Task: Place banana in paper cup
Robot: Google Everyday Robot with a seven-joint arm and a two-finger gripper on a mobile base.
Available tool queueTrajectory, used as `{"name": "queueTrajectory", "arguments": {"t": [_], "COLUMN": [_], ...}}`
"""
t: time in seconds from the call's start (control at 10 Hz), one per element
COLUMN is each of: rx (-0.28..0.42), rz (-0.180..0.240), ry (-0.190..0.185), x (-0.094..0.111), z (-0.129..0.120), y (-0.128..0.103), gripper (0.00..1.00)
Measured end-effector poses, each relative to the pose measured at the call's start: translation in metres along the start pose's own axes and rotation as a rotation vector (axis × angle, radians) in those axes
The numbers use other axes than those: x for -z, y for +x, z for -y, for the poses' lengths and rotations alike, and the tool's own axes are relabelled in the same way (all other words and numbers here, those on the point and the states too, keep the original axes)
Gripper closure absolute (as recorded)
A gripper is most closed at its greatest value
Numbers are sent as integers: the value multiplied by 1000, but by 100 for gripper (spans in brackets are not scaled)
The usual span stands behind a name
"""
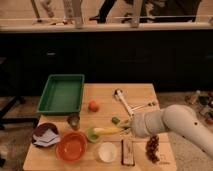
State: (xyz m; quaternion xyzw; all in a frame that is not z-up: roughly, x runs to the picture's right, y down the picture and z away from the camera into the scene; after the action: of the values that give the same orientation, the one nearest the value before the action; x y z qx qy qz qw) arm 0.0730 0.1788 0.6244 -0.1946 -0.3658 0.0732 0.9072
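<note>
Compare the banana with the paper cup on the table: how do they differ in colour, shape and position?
The banana is yellow; the paper cup is white. The banana is long and slim, held in the air; the cup is round, standing upright with its mouth up. The banana is just behind the cup, with the gripper shut at its right end; nothing touches the cup. The cup sits near the table's front edge.

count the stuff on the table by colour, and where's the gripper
green: 3, tray, small cup, small piece
orange: 2, bowl, round fruit
yellow: 1, banana
white: 2, paper cup, long utensil
dark: 4, metallic cup, packet, bag, bumpy bunch
total: 12
gripper: shut on banana's right end
</note>
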Motion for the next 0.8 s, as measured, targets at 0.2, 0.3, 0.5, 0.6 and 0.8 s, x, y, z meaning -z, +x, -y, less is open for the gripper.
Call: {"name": "queueTrajectory", "arguments": {"t": [0.2, 0.3, 0.5, 0.6, 0.8], "rx": [-17, -22, -32, -35, -39], "rz": [9, 11, 21, 25, 29], "ry": [1, -1, -13, -21, -37], "x": [-1, -3, -11, -15, -22], "z": [-11, -14, -21, -25, -32], "y": [8, 10, 15, 17, 18], "gripper": [100, 100, 100, 100, 100]}}
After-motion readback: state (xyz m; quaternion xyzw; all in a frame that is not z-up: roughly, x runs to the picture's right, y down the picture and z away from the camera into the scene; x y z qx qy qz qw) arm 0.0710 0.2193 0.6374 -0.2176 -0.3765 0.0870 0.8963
